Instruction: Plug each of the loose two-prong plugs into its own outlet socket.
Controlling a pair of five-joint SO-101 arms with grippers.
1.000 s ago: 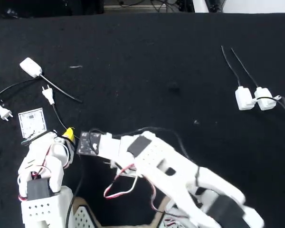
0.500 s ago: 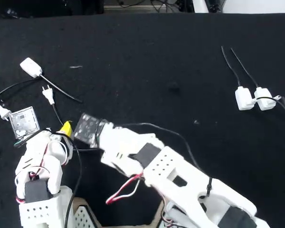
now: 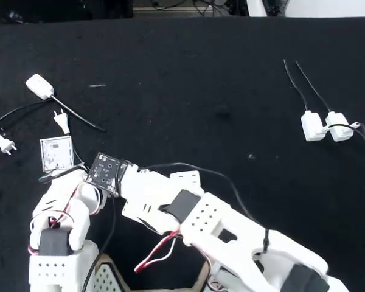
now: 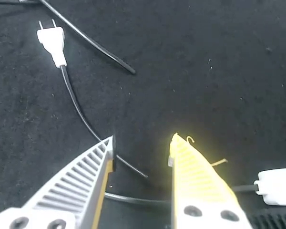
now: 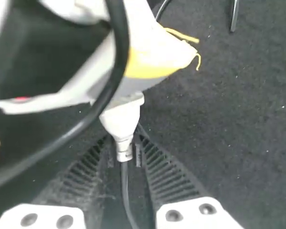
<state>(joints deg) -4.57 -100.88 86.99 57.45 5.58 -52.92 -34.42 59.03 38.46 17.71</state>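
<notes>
- The step in hand looks like the pick-up of a plug by the bench's (image 3: 201, 73) front-left corner; nothing there is mated yet.
- The right claw (image 5: 123, 143) reaches across to that corner. Its jaws are closed on the narrow neck of a white connector (image 5: 121, 121), whose cable runs back between them. Whether this is a plug or a socket cannot be told.
- The left claw (image 4: 142, 140) hangs part open and empty just beside it, over a black cable (image 4: 81, 112).
- That cable leads to a loose plug (image 4: 51, 40) lying flat near the left edge, with a second plug (image 3: 5, 145) closer to that edge.
- Two white blocks (image 3: 325, 126) sit together near the right edge, well apart from both arms.
- Next, the left claw likely needs to close on the loose plug's body, prongs clear, so the two pieces can be lined up squarely.
</notes>
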